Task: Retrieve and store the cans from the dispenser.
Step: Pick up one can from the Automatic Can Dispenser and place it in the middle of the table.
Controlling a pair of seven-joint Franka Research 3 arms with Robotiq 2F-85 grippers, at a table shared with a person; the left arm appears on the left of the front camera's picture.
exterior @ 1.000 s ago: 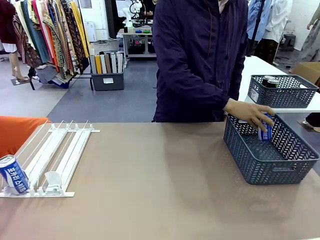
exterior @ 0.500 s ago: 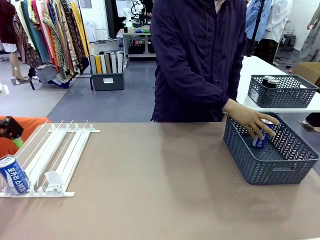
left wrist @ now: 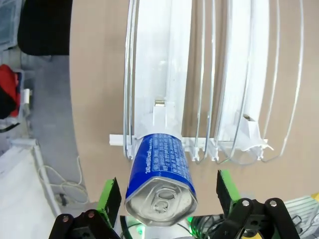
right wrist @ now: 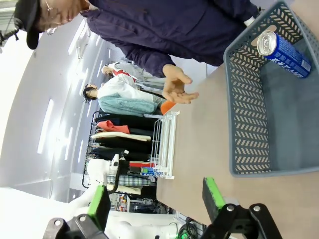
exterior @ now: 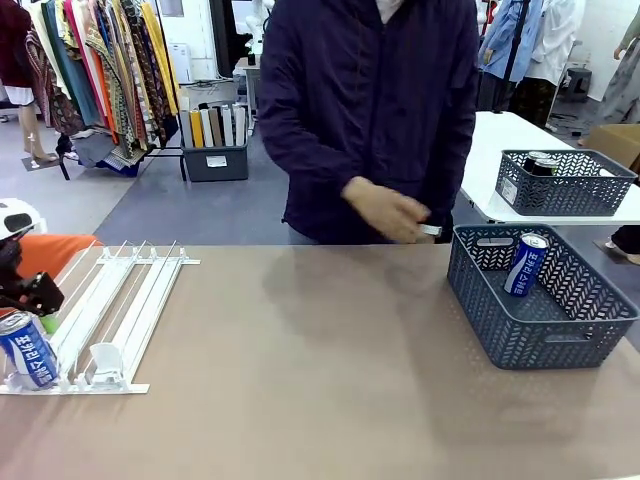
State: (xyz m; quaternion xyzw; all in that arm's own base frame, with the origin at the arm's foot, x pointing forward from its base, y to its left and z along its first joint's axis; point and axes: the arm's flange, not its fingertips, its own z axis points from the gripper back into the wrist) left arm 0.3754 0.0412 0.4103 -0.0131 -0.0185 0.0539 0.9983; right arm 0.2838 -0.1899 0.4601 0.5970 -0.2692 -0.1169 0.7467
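Observation:
A blue can point(exterior: 27, 348) point(left wrist: 159, 181) stands at the front lip of the leftmost lane of the white dispenser point(exterior: 115, 305) point(left wrist: 172, 74). My left gripper point(exterior: 44, 316) point(left wrist: 167, 194) hovers right at this can, open, its green fingers point(left wrist: 110, 195) on either side of the shiny top without closing on it. Another blue can point(exterior: 525, 263) point(right wrist: 284, 51) leans inside the blue-grey basket point(exterior: 520, 330) point(right wrist: 246, 119) at the right. My right gripper point(right wrist: 157, 201) is open and holds nothing, well short of the basket.
The person stands at the far edge, an empty hand point(exterior: 385, 212) point(right wrist: 177, 88) over the table's middle. A second mesh basket point(exterior: 565, 185) with cans sits on a white table at the back right. The other lanes hold white pushers point(exterior: 105, 358).
The person has let go of the blue can in the basket and drawn the hand back toward the middle. My left gripper came in from the left and sank to the dispenser's can.

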